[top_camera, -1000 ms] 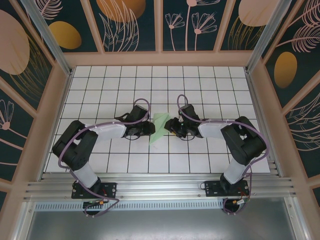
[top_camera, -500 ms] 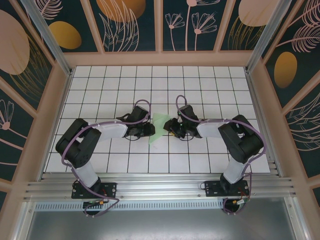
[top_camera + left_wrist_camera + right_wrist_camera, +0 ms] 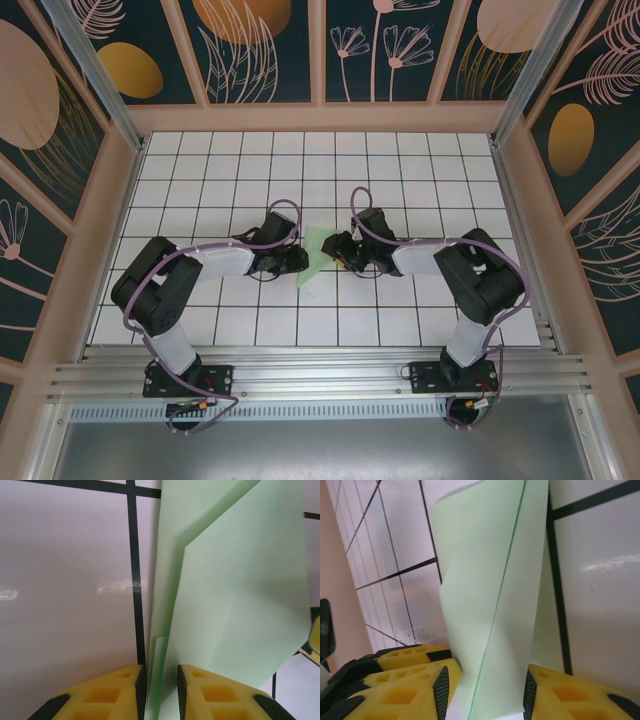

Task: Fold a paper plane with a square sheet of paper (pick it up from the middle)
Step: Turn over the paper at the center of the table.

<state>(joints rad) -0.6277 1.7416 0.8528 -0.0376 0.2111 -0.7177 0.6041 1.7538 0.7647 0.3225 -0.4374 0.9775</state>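
The square sheet of paper point(image 3: 316, 250) is pale green and folded into a narrow pointed shape with a centre crease. It stands between my two grippers at the middle of the table. My left gripper point(image 3: 299, 262) is at its left side. In the left wrist view the yellow jaws of the left gripper point(image 3: 161, 692) stand narrowly apart, with the paper's point(image 3: 235, 590) lower layers upright in the gap. My right gripper point(image 3: 331, 249) is at its right side. Its jaws point(image 3: 487, 692) are wider apart, with the creased paper point(image 3: 490, 595) between them.
White grid tiles point(image 3: 400, 170) cover the table, with pink frame walls point(image 3: 320, 118) on three sides. Both arms reach in from the near edge, and their cables arch above the wrists.
My right gripper has moved slightly left, closer to the paper. The left gripper's jaws have narrowed round the paper. The paper has shifted a little.
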